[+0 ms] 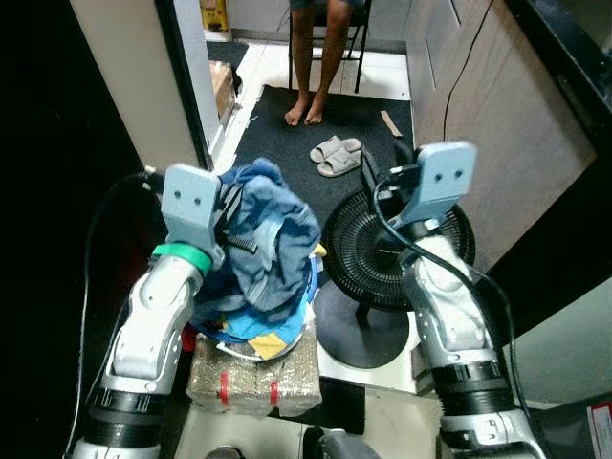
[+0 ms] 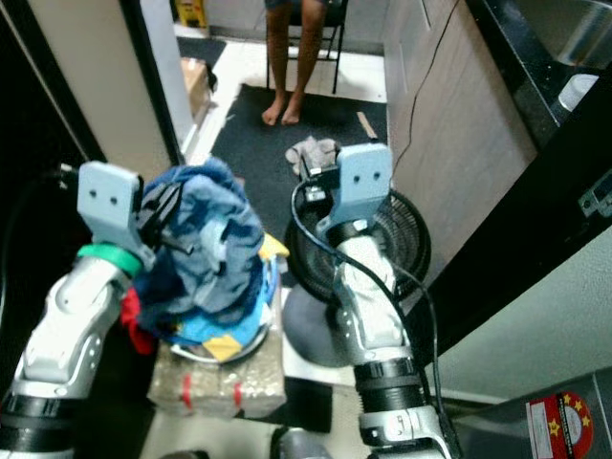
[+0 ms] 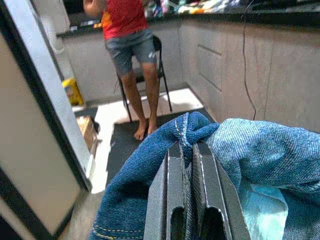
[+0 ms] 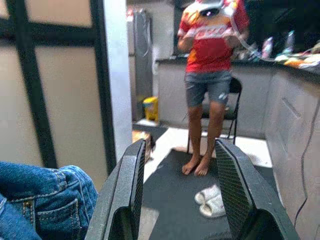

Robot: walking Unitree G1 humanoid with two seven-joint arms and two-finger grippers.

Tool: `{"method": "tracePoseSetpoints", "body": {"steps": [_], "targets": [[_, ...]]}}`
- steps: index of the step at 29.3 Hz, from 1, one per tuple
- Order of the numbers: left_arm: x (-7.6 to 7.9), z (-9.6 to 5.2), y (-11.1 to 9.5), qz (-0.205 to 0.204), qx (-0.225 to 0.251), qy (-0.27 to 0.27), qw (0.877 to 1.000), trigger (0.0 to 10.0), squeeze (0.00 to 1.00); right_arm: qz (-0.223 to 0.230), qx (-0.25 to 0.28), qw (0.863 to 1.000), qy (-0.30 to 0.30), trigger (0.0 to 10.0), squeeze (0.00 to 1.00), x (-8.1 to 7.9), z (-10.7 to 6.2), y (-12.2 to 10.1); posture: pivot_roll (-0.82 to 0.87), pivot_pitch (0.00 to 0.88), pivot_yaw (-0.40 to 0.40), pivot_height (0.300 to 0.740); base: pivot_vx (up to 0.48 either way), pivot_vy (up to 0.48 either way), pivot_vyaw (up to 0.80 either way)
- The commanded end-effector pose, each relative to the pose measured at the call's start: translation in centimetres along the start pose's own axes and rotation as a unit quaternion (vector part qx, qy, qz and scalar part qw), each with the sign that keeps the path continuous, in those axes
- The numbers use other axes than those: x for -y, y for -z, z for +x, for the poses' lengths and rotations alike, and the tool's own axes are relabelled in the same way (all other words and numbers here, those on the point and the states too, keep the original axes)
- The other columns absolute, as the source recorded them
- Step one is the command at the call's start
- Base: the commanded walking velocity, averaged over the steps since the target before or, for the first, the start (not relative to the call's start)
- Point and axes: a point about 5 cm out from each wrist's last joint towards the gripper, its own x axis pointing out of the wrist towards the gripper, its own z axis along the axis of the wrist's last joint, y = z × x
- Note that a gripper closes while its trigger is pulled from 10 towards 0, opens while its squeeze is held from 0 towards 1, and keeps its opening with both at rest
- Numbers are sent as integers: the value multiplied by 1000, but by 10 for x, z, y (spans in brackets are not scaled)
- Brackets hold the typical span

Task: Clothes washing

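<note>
At centre left of the head views, our left end effector (image 3: 186, 200) has its two black fingers pressed nearly together on a fold of the blue denim garment (image 1: 271, 239), which rises bunched above the heap of clothes (image 1: 251, 320). That heap sits in a round basin (image 1: 251, 350) resting on a stone-like block (image 1: 256, 378) at lower centre. Our right end effector (image 4: 182, 195) hangs spread wide and empty, right of the denim, above the black floor fan (image 1: 382, 253). On the dark mat (image 1: 287, 143) near the top of the frame a barefoot person (image 1: 311, 57) stands in front of a chair, with pale slippers (image 1: 337, 155) just below their feet.
</note>
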Motion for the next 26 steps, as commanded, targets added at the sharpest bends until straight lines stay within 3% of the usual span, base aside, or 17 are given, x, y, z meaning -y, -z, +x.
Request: {"method": "tracePoseSetpoints", "body": {"steps": [1,3,7,17,26], "targets": [[0,2,-13,2,26,5,1000,10000,0,10,9,1000,1,10000,0,-1,3,-6,62,33,75,740,0,0,0],[-4,2,-18,8,33,4,999,10000,0,16,18,1000,-6,10000,0,-5,5,-10,62,35,72,740,0,0,0],[-14,-13,-5,23,6,-7,1000,10000,0,21,-16,999,-19,10000,0,-14,-3,11,66,29,58,740,0,0,0],[-17,-22,2,13,-11,-24,1000,10000,0,30,-42,998,-21,10000,0,-17,-9,24,88,42,37,740,0,0,0],[-24,-18,-2,7,-14,-35,999,10000,0,58,-49,997,-4,10000,0,-20,-2,23,95,38,57,740,0,0,-800]]}}
